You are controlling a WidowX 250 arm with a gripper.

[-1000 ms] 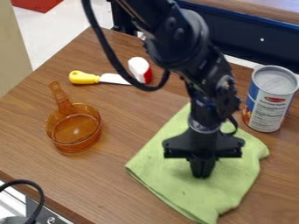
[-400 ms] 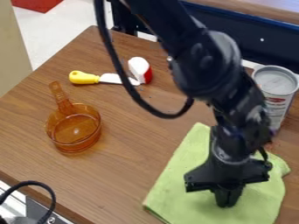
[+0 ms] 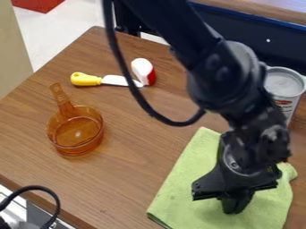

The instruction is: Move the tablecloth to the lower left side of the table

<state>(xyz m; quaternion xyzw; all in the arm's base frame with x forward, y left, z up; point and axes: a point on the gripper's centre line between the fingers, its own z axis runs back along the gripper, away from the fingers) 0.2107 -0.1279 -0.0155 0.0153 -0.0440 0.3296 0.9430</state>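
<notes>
"In the camera view, where's the cloth (image 3: 185, 192)?"

"At the lower right, flat on the wooden worktop (image 3: 119, 179). It's pale green, and its near end runs out past the bottom edge."

"So is it at the lower left, where it's wanted?"

"No, it lies on the right side of the view."

"And the tool (image 3: 236, 203)?"

"Pointing down at the cloth, well inside its edges. It's clenched on the fabric."

"How does the arm (image 3: 224, 76) lie?"

"It slants in from the top edge, down toward the lower right. A black cable (image 3: 179, 123) loops beside it, over the worktop."

"What's behind the arm?"

"A can (image 3: 284, 82), upright by the right edge, partly hidden."

"Anything on the other side?"

"An amber see-through cup (image 3: 74, 134), left of the cloth and well apart from it. Its handle points toward the top of the view."

"And beyond the cup?"

"A knife (image 3: 87, 79) lying flat, yellow handle to the left, blade to the right. The blade's end is right at a red-and-white block (image 3: 144, 70); whether they touch, I can't tell."

"What's that in the bottom left corner?"

"Another black cable (image 3: 30, 187), curving up beside the worktop's edge."
</notes>
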